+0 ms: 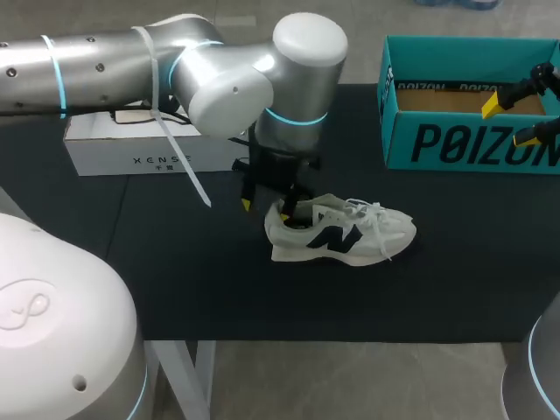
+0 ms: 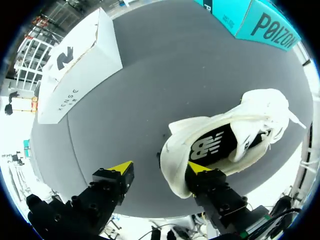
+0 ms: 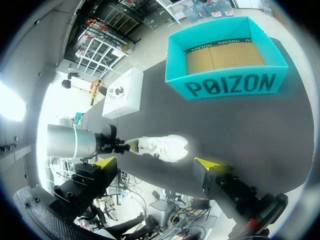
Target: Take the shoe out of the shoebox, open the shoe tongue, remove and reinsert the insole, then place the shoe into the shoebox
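The white shoe [image 1: 343, 232] lies out of its box near the middle of the black table [image 1: 175, 262], toe toward 3 o'clock and heel toward 9. The left gripper [image 2: 160, 167] stands at the heel with its fingers spread. One yellow tip is at the heel collar and the other is clear of the shoe, so it grips nothing. The teal shoebox [image 1: 472, 144] sits at 1 o'clock from the shoe. The right gripper [image 1: 510, 121] is over it, spread wide and holding nothing. A white box [image 1: 131, 157] lies at 10 o'clock.
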`<state>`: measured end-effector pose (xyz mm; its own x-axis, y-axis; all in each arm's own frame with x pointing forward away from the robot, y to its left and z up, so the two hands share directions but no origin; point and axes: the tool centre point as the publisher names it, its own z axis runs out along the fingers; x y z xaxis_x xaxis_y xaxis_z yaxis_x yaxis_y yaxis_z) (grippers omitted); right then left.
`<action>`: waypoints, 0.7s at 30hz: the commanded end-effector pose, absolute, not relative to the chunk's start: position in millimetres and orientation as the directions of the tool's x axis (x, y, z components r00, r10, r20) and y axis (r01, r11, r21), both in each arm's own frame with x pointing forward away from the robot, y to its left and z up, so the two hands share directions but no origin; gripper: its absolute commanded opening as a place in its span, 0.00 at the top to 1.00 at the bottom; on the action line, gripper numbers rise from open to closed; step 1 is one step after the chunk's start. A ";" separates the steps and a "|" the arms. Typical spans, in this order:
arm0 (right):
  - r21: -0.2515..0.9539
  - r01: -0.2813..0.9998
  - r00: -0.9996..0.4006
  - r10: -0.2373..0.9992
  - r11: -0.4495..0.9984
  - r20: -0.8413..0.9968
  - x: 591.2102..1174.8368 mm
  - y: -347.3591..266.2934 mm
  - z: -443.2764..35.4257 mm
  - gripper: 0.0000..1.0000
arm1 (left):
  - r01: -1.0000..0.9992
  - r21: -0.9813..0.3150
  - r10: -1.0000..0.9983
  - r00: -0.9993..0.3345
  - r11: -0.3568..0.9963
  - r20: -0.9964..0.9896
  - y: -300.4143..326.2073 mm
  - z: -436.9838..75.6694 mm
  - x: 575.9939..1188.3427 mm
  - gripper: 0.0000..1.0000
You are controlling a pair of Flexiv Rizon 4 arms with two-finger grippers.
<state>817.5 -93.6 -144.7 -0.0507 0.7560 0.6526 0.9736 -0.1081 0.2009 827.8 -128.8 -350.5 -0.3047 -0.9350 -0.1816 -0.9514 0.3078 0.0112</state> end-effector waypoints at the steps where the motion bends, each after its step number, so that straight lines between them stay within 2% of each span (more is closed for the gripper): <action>1: 0.200 0.974 -0.048 0.758 -0.110 0.651 817.0 -93.4 -144.9 0.00 | -0.959 -0.008 -0.954 -0.283 0.285 -0.099 -104.2 -326.5 830.3 0.00; 4: 0.200 0.974 -0.048 0.758 -0.110 0.651 817.0 -93.4 -144.9 0.00 | -0.928 -0.091 -0.932 -0.356 0.360 -0.064 -94.1 -303.9 835.3 0.00; 6: 0.200 0.974 -0.048 0.758 -0.110 0.651 817.0 -93.4 -144.9 0.00 | -0.854 -0.158 -0.866 -0.499 0.496 -0.018 -88.2 -285.6 838.8 0.00; 9: 0.200 0.974 -0.048 0.758 -0.110 0.651 817.0 -93.4 -144.9 0.00 | -0.730 -0.188 -0.748 -0.662 0.657 -0.042 -73.9 -263.4 850.8 0.00; 11: 0.200 0.974 -0.048 0.758 -0.110 0.651 817.0 -93.4 -144.9 0.00 | -0.548 -0.177 -0.542 -0.836 0.817 0.084 -65.7 -240.8 851.0 0.00; 13: 0.200 0.974 -0.048 0.758 -0.110 0.651 817.0 -93.4 -144.9 0.00 | -0.213 -0.244 -0.184 -0.973 0.946 0.137 -55.6 -218.1 838.7 0.00; 14: 0.200 0.974 -0.048 0.758 -0.110 0.651 817.0 -93.4 -144.9 0.00 | -0.159 -0.265 -0.097 -0.968 0.951 0.233 -49.0 -208.8 837.0 0.00; 21: 0.200 0.974 -0.048 0.758 -0.110 0.651 817.0 -93.4 -144.9 0.00 | -0.159 -0.265 -0.097 -0.968 0.951 0.233 -49.0 -208.8 837.0 0.00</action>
<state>817.5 -93.7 -144.7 -0.0507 0.7561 0.6525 0.9736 -0.1082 0.2009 838.8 -62.5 -209.4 -0.7367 -0.6762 -0.0016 -0.6736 0.7341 -0.0858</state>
